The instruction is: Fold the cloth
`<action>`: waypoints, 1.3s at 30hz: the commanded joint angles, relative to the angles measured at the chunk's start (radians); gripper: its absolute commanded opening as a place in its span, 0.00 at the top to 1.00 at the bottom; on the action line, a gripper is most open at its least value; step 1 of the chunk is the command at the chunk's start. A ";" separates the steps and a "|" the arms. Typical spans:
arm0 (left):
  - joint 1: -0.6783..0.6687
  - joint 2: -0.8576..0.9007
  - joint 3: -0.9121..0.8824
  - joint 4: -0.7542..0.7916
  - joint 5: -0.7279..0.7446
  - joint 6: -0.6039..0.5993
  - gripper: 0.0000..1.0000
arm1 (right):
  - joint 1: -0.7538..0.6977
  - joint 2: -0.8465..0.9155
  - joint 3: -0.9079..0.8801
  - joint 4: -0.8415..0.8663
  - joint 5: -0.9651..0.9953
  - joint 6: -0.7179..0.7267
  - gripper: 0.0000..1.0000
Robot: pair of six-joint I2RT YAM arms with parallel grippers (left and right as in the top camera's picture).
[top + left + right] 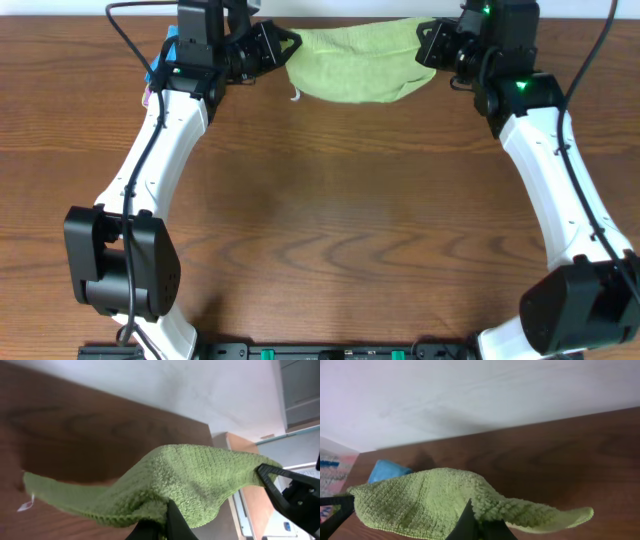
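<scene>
The green cloth (355, 68) hangs across the top centre of the overhead frame, strung between the two grippers, with its middle sagging toward the wooden table (330, 220). The left gripper (288, 46) is clamped on the cloth's left corner and the right gripper (424, 48) is pinched tight on its right corner. Both white arms reach up from the lower corners of the frame, wrists turned inward to face each other. A blue object (168, 44) lies at the upper left, beside the left wrist.
</scene>
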 commanded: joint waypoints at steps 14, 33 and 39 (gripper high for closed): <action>0.007 -0.156 0.014 -0.520 -0.032 0.312 0.94 | 0.071 -0.165 0.011 -0.509 0.072 -0.131 0.99; -0.091 -0.383 0.014 -0.945 -0.184 0.314 0.94 | 0.165 -0.398 0.010 -0.985 0.112 -0.065 0.99; -0.141 -0.409 0.014 -0.992 -0.235 0.263 0.94 | 0.175 -0.436 0.009 -1.054 0.150 -0.040 0.99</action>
